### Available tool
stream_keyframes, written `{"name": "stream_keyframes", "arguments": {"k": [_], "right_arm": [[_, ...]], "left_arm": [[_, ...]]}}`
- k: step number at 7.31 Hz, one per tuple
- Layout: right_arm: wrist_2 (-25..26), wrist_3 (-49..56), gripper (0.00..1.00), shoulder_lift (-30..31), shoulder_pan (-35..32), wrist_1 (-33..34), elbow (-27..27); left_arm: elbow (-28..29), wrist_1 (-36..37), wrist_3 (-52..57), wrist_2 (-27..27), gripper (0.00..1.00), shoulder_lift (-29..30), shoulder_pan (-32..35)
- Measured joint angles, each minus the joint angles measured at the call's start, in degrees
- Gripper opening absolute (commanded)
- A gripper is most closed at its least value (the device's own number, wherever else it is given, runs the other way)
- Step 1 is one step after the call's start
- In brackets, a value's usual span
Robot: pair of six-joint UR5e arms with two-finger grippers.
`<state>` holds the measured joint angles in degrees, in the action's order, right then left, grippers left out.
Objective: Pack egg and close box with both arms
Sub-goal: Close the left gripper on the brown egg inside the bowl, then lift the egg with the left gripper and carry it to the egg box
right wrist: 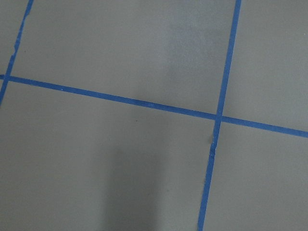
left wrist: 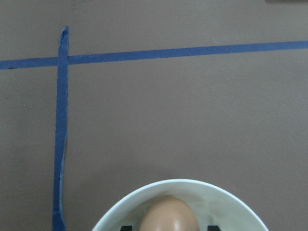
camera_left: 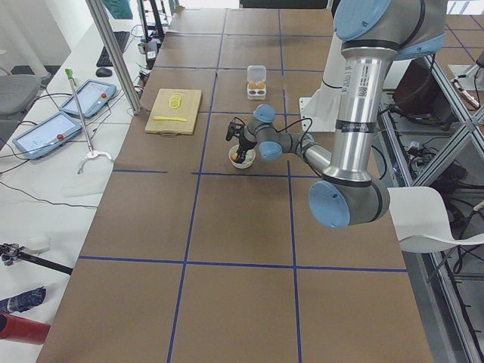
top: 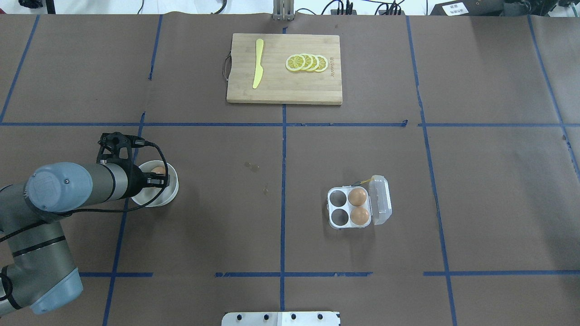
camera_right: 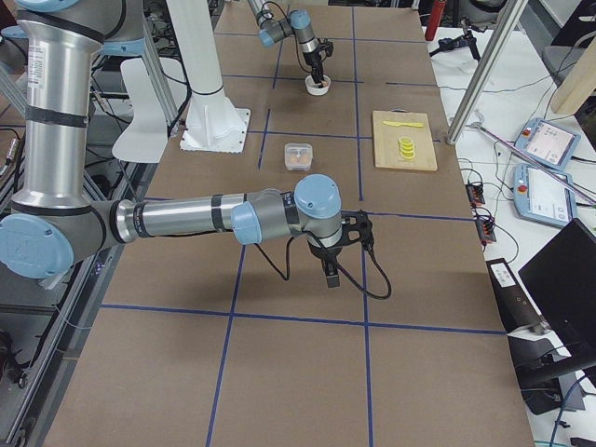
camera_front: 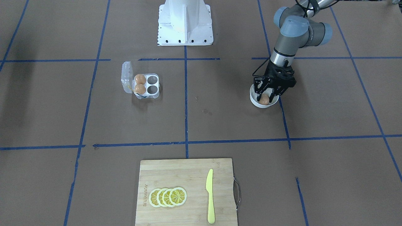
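Clock read from over the robot's shoulders, 12 o'clock being the far edge of the table. Step in hand: picking up the third egg (camera_front: 264, 99), which lies in a white bowl (camera_front: 263, 107) at about 9 o'clock. The left gripper (camera_front: 268, 94) is down inside the bowl. In its wrist view the two black fingertips (left wrist: 126, 228) stand either side of the egg with a gap on each side, so the fingers are spread and hold nothing yet. The box (top: 351, 209) sits well apart, at about 4 o'clock, with its lid (top: 380, 199) thrown back on the 3 o'clock side. Two eggs fill the cells nearest the lid; the two cells on the 9 o'clock side are bare. The right gripper (camera_right: 331, 268) hangs over bare paper far out past 3 o'clock, well away from the box; I cannot tell how its fingers stand. My guess at the next move: close gently on the egg's sides, since smooth shell slips and cracks, then lift clear of the rim, carry it across toward 3 o'clock and lower it into an empty cell. The lid likely needs both arms afterwards.
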<state>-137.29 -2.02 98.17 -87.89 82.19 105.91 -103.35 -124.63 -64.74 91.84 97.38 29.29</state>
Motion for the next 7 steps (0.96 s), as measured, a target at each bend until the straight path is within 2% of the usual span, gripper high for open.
{"name": "stream_keyframes", "arguments": {"k": [1, 4, 7], "right_arm": [[0.0, 0.0, 1.0, 0.0, 0.0, 0.04, 0.0], [0.0, -0.02, 1.0, 0.0, 0.0, 0.07, -0.05], [0.0, -0.1, 1.0, -0.03, 0.0, 0.07, 0.04]], "left_arm": [[-0.16, 0.0, 0.04, 0.0, 0.0, 0.0, 0.0], [-2.3, 0.0, 0.27, 0.05, 0.0, -0.48, 0.47], [-8.51, -0.08, 0.37, 0.28, 0.0, -2.53, 0.97]]}}
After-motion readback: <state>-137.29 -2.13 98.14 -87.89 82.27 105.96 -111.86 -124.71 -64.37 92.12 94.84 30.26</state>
